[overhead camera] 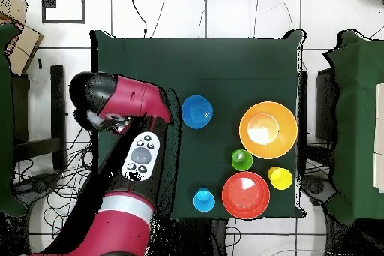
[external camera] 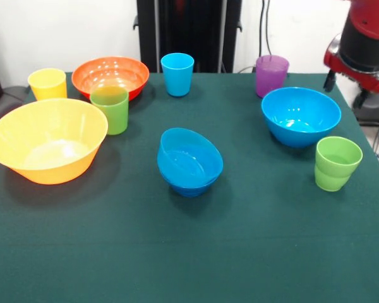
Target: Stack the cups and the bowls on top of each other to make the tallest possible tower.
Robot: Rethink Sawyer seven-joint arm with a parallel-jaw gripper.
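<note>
The bowls stand apart on the green cloth: a big yellow-orange bowl (external camera: 47,140) (overhead camera: 268,129), an orange-red bowl (external camera: 110,76) (overhead camera: 245,194) and a big light blue bowl (external camera: 300,115). In the middle, a medium light blue bowl (external camera: 189,158) (overhead camera: 197,111) sits tilted in a darker blue one; no taller tower shows. The cups stand upright: yellow (external camera: 47,83) (overhead camera: 280,178), green (external camera: 110,108) (overhead camera: 241,160), light blue (external camera: 177,73) (overhead camera: 204,200), purple (external camera: 271,74) and a second green (external camera: 336,163). My gripper shows in the front view.
My red arm (external camera: 366,44) (overhead camera: 127,118) hangs over one side of the table (external camera: 189,252). In the overhead view it hides the big light blue bowl, the purple cup and the second green cup. Cables lie on the floor around the table.
</note>
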